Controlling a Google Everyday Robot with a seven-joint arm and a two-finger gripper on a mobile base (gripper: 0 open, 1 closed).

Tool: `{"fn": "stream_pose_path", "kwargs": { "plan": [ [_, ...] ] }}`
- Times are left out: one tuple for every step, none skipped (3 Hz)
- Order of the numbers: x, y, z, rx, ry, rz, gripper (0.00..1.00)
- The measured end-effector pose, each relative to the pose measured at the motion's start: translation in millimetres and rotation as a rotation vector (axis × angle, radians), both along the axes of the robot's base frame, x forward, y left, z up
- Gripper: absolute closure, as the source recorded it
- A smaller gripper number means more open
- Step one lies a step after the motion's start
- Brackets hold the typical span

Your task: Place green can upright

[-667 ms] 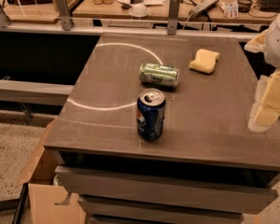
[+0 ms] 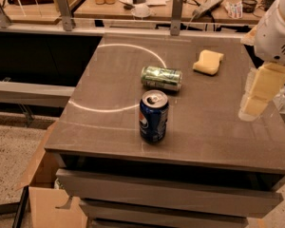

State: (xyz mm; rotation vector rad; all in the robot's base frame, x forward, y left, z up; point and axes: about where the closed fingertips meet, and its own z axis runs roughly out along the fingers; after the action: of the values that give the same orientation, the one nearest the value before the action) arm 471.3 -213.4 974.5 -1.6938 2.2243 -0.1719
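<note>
The green can (image 2: 162, 77) lies on its side near the middle of the grey table (image 2: 99, 122), its silver top pointing right. A dark blue Pepsi can (image 2: 153, 117) stands upright just in front of it, nearer the table's front edge. My gripper (image 2: 262, 93) hangs at the right edge of the view, above the table's right side. It is well to the right of both cans and touches neither, and nothing shows in it.
A yellow sponge (image 2: 208, 61) lies at the back right of the table. A pale circular mark (image 2: 133, 49) runs across the tabletop. A cluttered wooden bench (image 2: 190, 8) stands behind, and cardboard boxes (image 2: 42, 194) sit on the floor at the lower left.
My gripper has shifted a little to the left. The cans and sponge have not moved.
</note>
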Motion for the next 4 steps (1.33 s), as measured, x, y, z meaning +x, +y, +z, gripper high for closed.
{"fn": "stream_pose_path", "kwargs": {
  "plan": [
    [49.1, 3.6, -8.7, -0.008, -0.006, -0.035, 0.0],
    [99.2, 22.1, -27.5, 0.007, 0.015, -0.049, 0.0],
    [139.7, 51.4, -47.2, 0.024, 0.046, -0.056, 0.0],
    [162.8, 94.7, -67.2, 0.036, 0.078, -0.021, 0.0]
  ]
}}
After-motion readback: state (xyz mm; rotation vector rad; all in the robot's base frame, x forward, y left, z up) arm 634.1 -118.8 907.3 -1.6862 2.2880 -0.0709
